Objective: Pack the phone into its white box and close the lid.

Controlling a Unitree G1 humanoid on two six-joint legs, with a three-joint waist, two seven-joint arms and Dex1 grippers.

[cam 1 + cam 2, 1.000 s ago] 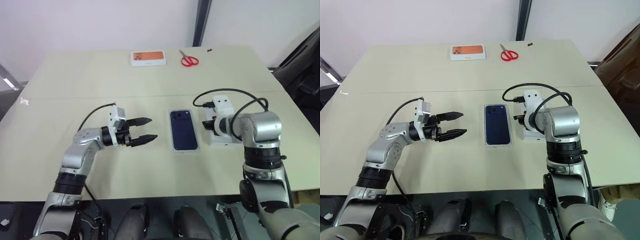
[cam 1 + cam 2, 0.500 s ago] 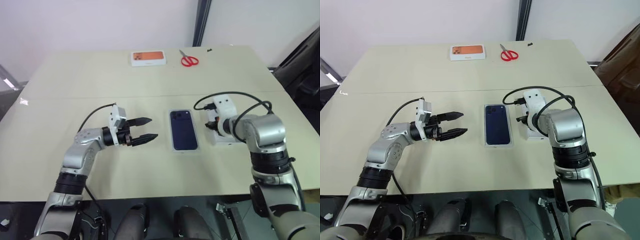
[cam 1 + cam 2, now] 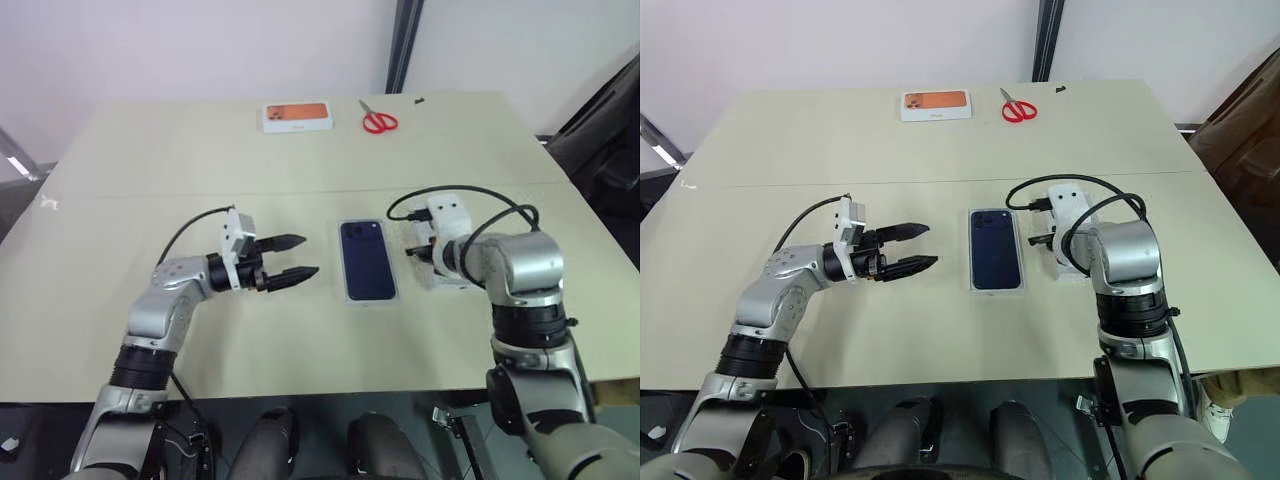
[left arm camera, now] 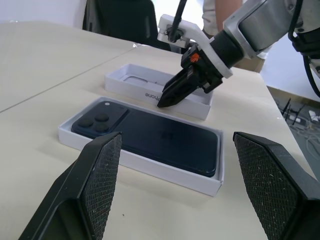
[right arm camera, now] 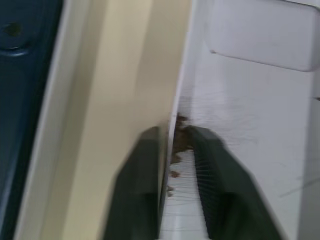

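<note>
The dark blue phone (image 3: 366, 259) lies camera side up inside the white box (image 4: 150, 167) at the middle of the table. Just to its right the lid (image 4: 130, 91) lies open side up, partly hidden under my right arm. My right gripper (image 5: 172, 131) points down at the lid's wall nearest the box and is closing on it, one finger inside and one outside. My left gripper (image 3: 306, 256) hovers open to the left of the box, pointing at it, with nothing between its fingers (image 4: 100, 175).
A white box with an orange picture (image 3: 296, 116) and red scissors (image 3: 378, 121) lie near the table's far edge. A thin white insert (image 4: 137, 80) lies inside the lid. A black cable (image 3: 470, 188) loops over my right wrist.
My right gripper is closing onto the lid's wall, and the right elbow swung slightly. The left arm, phone and box have stayed put.
</note>
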